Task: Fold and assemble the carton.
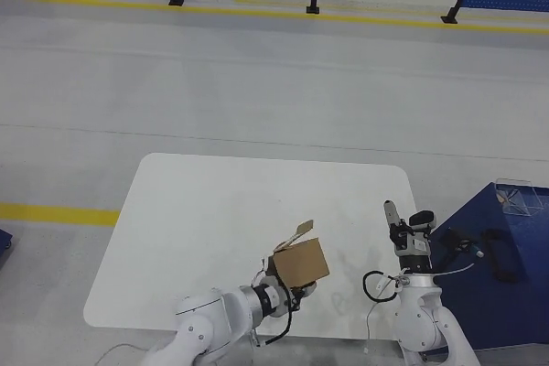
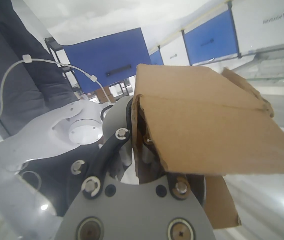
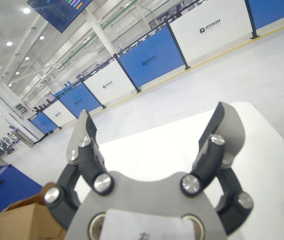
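Carton [image 1: 301, 262] hangs clamped in left jaws above the table [image 1: 210, 210] near its front edge; right jaws gape empty nearby.

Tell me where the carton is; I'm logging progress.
Top view: the carton, held by the left gripper, is above the table at its near edge.

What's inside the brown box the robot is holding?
At the open end of the carton, part of the left gripper pokes inside, pinching a wall. Everything deeper is hidden by cardboard, so I can't tell.
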